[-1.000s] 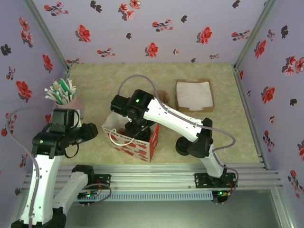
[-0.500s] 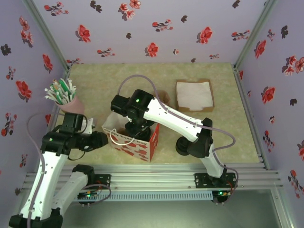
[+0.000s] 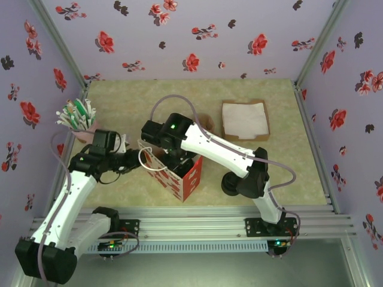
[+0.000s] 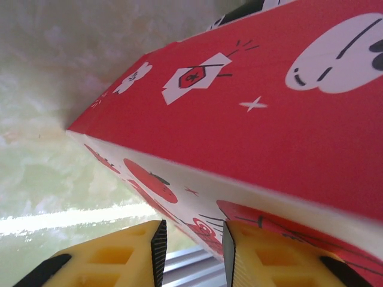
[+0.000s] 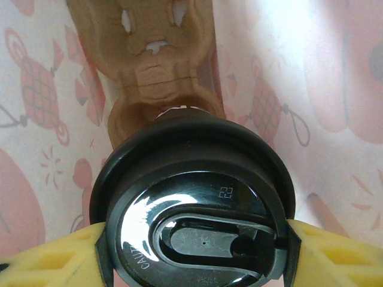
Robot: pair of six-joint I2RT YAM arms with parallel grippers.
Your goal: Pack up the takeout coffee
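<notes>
Right pincer (image 5: 194,248): clenched on the takeout coffee (image 5: 197,209). Its yellow pads (image 5: 48,263) press on either side of the round black plastic lid, and I cannot see the paper cup beneath.
Coffee's place: down inside the red-and-white printed paper bag (image 3: 179,176), just above a brown moulded cardboard cup carrier (image 5: 158,78) on the bag's floor. I cannot tell whether it is seated yet.
Left pincer (image 4: 191,254): at the bag's left side. Its pads are narrowly apart and the bag's upper left edge sits just ahead of them. I cannot tell whether it pinches the paper or only rests against it.
Bag: stands on the pale green mottled surface (image 3: 119,101), with my right arm reaching into its mouth.
Risk, lid: I judge my hold is on the lid rim alone, so a hard squeeze or a jolt could pop it off and spill the coffee.
Risk, seating: if the cup comes down off-centre on the carrier, it could tip when I let go.
Risk, bag: the paper is light, so a push from the left could slide or topple it against my right arm.
Risk, exit: lifting out carelessly could snag the bag's wall or its white cord handle (image 3: 143,156) and drag everything up.
</notes>
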